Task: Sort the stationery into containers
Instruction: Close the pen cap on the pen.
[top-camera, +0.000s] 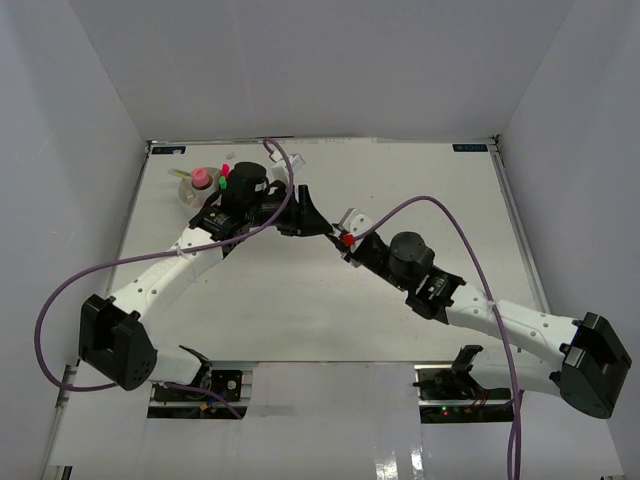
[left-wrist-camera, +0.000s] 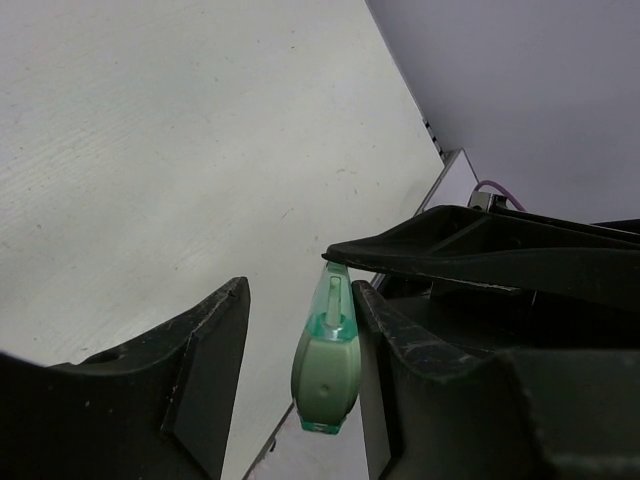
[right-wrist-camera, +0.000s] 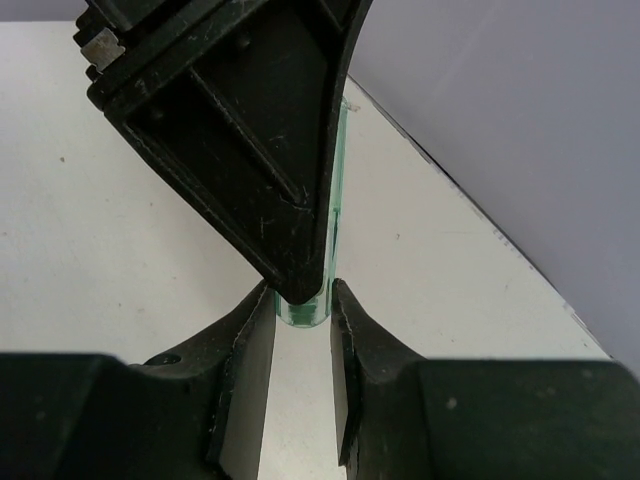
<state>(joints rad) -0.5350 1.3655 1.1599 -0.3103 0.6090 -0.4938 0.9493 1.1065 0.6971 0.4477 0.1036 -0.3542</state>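
Nearest, right gripper (right-wrist-camera: 302, 300) clamped on the clear end of the pale green marker (left-wrist-camera: 325, 372). Long axis pointing away from it, straight into the left gripper (left-wrist-camera: 300, 292): jaws apart, barrel close against one finger, a gap to the other. Apparently held in the air above the table (top-camera: 300, 320). Probably a handover; calls for the left jaws to close across the barrel first. Farther back and left, organiser cup (top-camera: 183, 195), nearer to the left arm. White surface, plain walls (top-camera: 330, 70) around, enough room.
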